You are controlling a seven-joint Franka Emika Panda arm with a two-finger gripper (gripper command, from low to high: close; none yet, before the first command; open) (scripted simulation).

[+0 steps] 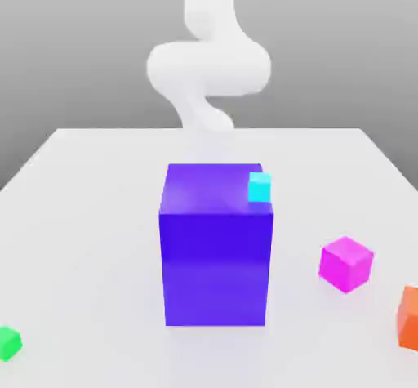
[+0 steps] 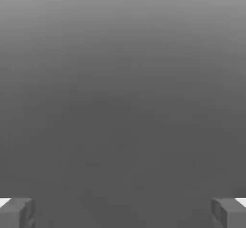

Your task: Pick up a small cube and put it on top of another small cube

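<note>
Nearest the exterior camera, a tiny matte green cube sat at the exterior view's left on the smooth white table, well apart from the plain magenta cube resting at the right near an orange cube. Between them stood a tall glossy blue-purple block, a tiny cyan cube at its top corner. Behind, the white arm curved; the gripper held its grey fingers spread wide, empty.

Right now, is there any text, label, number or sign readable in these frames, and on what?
None. The blue block, cyan cube, magenta cube, green cube, orange cube and table are all plain. The arm and the gripper fingertips carry no markings either.
</note>
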